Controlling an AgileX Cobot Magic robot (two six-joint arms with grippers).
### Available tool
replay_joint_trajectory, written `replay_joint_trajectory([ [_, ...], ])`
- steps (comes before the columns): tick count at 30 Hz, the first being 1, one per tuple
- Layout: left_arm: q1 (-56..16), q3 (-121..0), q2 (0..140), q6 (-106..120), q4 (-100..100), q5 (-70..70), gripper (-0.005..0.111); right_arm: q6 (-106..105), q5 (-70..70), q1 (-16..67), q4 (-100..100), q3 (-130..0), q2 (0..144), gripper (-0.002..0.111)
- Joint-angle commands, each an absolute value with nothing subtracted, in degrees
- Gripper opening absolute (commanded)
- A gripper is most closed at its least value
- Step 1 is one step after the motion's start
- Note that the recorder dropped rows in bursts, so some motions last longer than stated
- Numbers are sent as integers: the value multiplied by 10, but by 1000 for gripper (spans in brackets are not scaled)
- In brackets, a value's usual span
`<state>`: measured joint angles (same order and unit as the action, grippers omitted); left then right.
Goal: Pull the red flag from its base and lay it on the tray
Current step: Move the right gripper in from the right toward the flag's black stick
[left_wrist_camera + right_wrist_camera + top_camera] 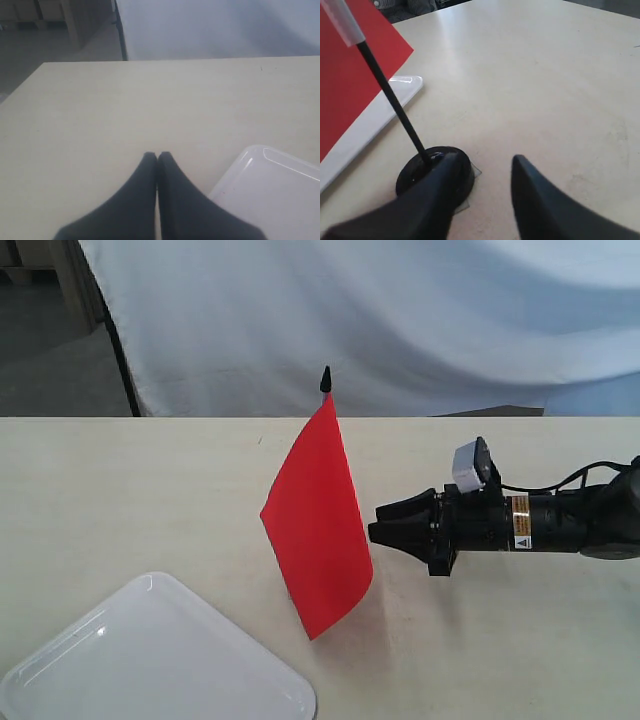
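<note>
The red flag (318, 522) stands upright mid-table, its black tip pointing up. In the right wrist view the red flag (350, 75) hangs on a thin black stick (395, 102) that is seated in the round black base (415, 175). My right gripper (378, 530) is open just right of the flag; seen from the wrist, the right gripper (484, 162) has one finger over the base's edge and nothing between the fingers. The white tray (150, 665) lies at the front left. My left gripper (158, 156) is shut and empty beside the tray (272, 192).
A white cloth backdrop (400, 320) hangs behind the table's far edge. A small clear square of film (474, 172) lies under the base. Bare tabletop (120, 500) stretches left of the flag.
</note>
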<state>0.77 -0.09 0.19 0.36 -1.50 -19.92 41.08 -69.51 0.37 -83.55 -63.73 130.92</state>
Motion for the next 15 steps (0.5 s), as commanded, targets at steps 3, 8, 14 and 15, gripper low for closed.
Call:
replay_joint_trajectory([
  [3, 7, 0, 0, 0, -16, -197, 0, 397, -700, 8, -836, -640, 1302, 76],
  [8, 7, 0, 0, 0, -16, -197, 0, 393, -700, 25, -841, -640, 1302, 76],
  [14, 7, 0, 0, 0, -16, -197, 0, 385, -684, 65, -845, -640, 1302, 76],
  [15, 7, 0, 0, 0, -16, -197, 0, 385, -681, 69, -848, -640, 1302, 76],
])
